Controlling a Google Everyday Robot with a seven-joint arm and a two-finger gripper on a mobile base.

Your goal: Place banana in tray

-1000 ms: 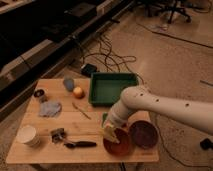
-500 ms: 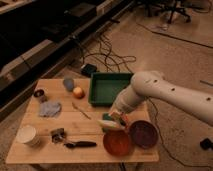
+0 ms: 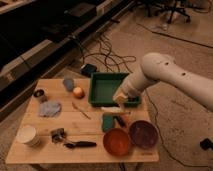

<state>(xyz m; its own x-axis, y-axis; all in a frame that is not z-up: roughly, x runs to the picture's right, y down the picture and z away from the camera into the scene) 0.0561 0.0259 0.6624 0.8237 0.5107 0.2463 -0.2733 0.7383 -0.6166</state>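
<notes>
The pale cream banana [image 3: 109, 108] hangs level in my gripper [image 3: 119, 104], just above the near rim of the dark-green tray [image 3: 102, 80]. The gripper is shut on the banana's right end. My white arm reaches in from the right and covers the tray's right back corner. The banana is lifted off the table, between the tray and a green block [image 3: 108, 123] below it. Something dark lies in the tray's right side, partly hidden by my arm.
On the wooden table [image 3: 90, 131]: orange bowl [image 3: 117, 141] and purple bowl [image 3: 143, 134] at the front right, a round orange fruit [image 3: 78, 92], grey-blue cup [image 3: 68, 83], grey cloth [image 3: 50, 108], small can [image 3: 39, 93], white cup [image 3: 28, 135], black-handled tool [image 3: 80, 144]. Cables lie on the floor behind.
My gripper rose from the orange bowl with the banana and moved back and slightly right, to the tray's near edge.
</notes>
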